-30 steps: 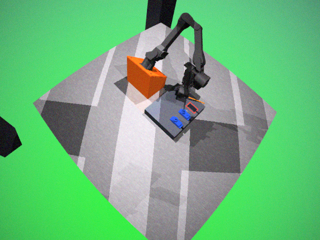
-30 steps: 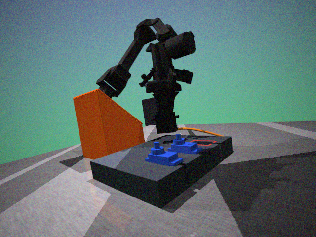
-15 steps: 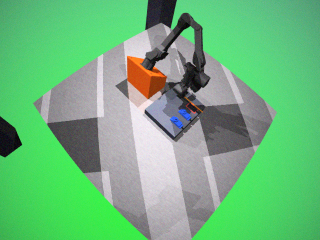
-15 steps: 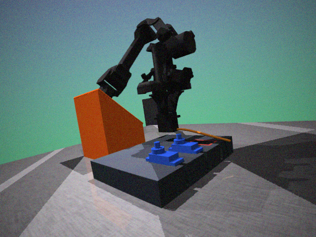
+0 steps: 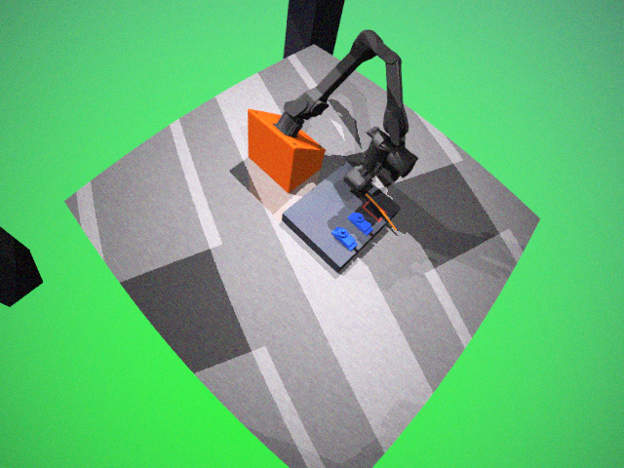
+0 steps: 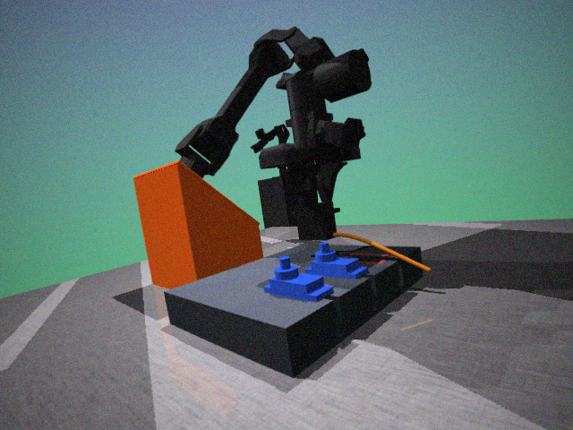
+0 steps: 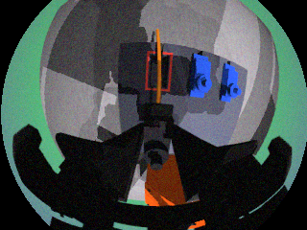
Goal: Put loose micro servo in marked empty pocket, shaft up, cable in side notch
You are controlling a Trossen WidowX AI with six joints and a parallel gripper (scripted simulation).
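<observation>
My gripper (image 5: 359, 188) (image 6: 317, 215) (image 7: 157, 126) is shut on the loose micro servo, a dark body (image 7: 154, 112) whose orange cable (image 5: 381, 213) (image 6: 381, 247) (image 7: 158, 72) sticks out forward. The servo appears upright, with a round part facing the wrist camera. It is held a little above the deck (image 5: 312, 212) (image 6: 222, 296) (image 7: 201, 129), behind the pocket's red outline (image 5: 370, 214) (image 6: 377, 262) (image 7: 147, 72). In the wrist view the cable crosses over the pocket and past the deck edge. The fingers hide much of the servo; its ears are unclear.
Two blue servos sit in the deck beside the marked pocket, a nearer one (image 5: 360, 221) (image 6: 337, 266) (image 7: 200, 77) and a farther one (image 5: 344, 238) (image 6: 298, 284) (image 7: 230, 83). An orange wedge-shaped block (image 5: 269, 151) (image 6: 164, 231) (image 7: 165, 177) stands behind the deck, under the arm's base.
</observation>
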